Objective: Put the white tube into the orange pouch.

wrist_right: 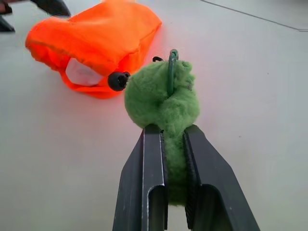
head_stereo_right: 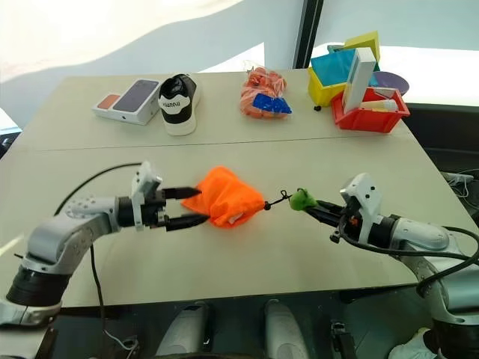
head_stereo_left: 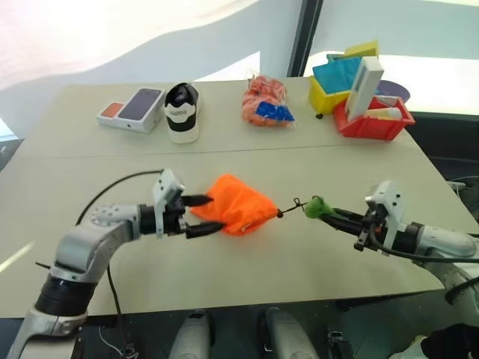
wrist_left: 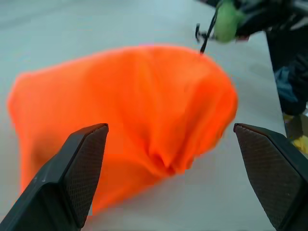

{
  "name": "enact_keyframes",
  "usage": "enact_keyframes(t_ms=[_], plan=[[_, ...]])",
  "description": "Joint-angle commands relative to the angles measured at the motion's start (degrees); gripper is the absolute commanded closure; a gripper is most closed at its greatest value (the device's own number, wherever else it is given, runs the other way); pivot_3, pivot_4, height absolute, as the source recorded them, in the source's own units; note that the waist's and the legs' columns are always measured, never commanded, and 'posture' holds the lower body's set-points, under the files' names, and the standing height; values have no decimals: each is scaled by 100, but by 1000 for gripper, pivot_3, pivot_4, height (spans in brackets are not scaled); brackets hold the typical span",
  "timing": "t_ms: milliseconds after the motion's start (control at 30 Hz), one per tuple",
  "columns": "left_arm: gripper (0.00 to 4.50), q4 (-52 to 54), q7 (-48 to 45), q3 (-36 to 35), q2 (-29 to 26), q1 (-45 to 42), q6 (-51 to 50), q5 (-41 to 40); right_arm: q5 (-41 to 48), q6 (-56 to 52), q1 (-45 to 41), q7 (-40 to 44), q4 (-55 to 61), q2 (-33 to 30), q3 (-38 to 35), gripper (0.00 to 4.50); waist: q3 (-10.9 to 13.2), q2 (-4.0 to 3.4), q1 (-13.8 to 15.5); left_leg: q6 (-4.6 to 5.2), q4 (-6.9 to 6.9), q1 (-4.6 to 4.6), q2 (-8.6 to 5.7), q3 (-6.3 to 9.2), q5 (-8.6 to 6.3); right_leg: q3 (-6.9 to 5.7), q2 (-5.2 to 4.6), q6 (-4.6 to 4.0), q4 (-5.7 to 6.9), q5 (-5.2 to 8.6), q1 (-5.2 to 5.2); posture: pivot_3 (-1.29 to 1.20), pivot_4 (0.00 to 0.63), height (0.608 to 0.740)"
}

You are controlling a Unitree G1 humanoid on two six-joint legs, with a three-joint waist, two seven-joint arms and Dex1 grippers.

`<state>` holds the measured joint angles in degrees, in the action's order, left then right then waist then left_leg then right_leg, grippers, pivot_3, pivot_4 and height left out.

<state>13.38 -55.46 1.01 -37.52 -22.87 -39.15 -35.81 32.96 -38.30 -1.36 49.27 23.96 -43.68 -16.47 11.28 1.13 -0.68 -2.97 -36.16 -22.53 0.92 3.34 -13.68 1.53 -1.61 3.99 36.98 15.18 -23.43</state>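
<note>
While the green plush (wrist_right: pixel 163 103) is being clamped by the right gripper (wrist_right: pixel 174 137), the pouch (head_stereo_left: pixel 236 203), lying between the spread fingers of the left gripper (head_stereo_left: pixel 212 215), is loose on the table.

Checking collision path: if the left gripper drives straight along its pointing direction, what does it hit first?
The orange pouch. The open left gripper points right at it, its fingers either side of the pouch's near end; no gap is discernible, though depth is hard to judge.
</note>
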Motion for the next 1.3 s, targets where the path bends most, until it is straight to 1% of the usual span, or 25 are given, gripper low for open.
enact_keyframes(t_ms=[33, 167, 233, 333, 433, 600, 767, 900, 1033, 1300], plan=[[48, -11, -191, 269, 160, -346, 249, 141, 208, 105, -224, -152, -89, 110, -269, 4500, 0, 0, -3, 0, 1, 0, 0, -2, 0, 2, 0, 1, 0, 0, 0, 0, 150, 740], [48, -368, -252, 687, 582, -891, 359, 382, 302, 76, -300, -223, -47, 124, -324, 4500, 0, 0, 0, 0, 1, -1, -1, -1, 0, 2, 3, -9, 1, -11, 0, 0, 150, 740], [48, -580, -337, 984, 769, -1139, 551, 636, 336, 68, -291, -245, 32, 113, -321, 4500, 0, 0, -1, 0, 2, -1, -1, 0, 0, 1, 5, -1, 2, -14, 0, 0, 150, 740], [48, -1244, -361, 1377, 1265, -1668, 856, 1025, 441, 22, -275, -276, 201, 107, -335, 4500, 0, 1, 10, 0, 0, -2, -2, 0, 0, 0, 6, 6, 2, -15, -1, 0, 150, 740], [48, -2210, -698, 1782, 1684, -2266, 1194, 1446, 464, 24, -235, -286, 352, 72, -278, 4500, 1, 1, 5, 0, -4, -3, -5, 0, 0, 1, 5, 17, 1, -8, 2, 0, 150, 740], [48, -3432, -1381, 2003, 2147, -2911, 1420, 1655, 434, 53, -226, -341, 426, 77, -194, 4500, 1, 1, -29, 3, 2, 2, -4, 1, -1, 1, 9, 22, 7, -12, -1, 0, 150, 740], [48, -4300, -1921, 2081, 2435, -3243, 1639, 1879, 344, 148, -186, -326, 618, 23, -64, 4500, 1, 1, -26, 6, 3, 1, -4, 4, -3, -1, 10, 24, 10, -12, -3, 0, 150, 740], [48, -4523, -2217, 2021, 2511, -3281, 1696, 1986, 249, 214, -177, -365, 710, -4, -3, 4500, 1, 1, -24, 6, 3, -1, -4, 4, -3, -1, 9, 27, 9, -11, -3, 0, 150, 740], [48, -4503, -2349, 2016, 2478, -3151, 1696, 2087, 228, 319, -150, -249, 868, -71, 56, 4500, 1, 1, -15, 6, 2, -2, -4, 4, -3, -1, 9, 28, 9, -11, -3, 0, 150, 740], [48, -4118, -2012, 1941, 2483, -2726, 2246, 2368, 340, 330, -176, -189, 896, -77, 68, 4500, 1, 1, -6, 6, 1, -1, -3, 5, -3, -1, 8, 22, 11, -16, -2, 0, 150, 740]])
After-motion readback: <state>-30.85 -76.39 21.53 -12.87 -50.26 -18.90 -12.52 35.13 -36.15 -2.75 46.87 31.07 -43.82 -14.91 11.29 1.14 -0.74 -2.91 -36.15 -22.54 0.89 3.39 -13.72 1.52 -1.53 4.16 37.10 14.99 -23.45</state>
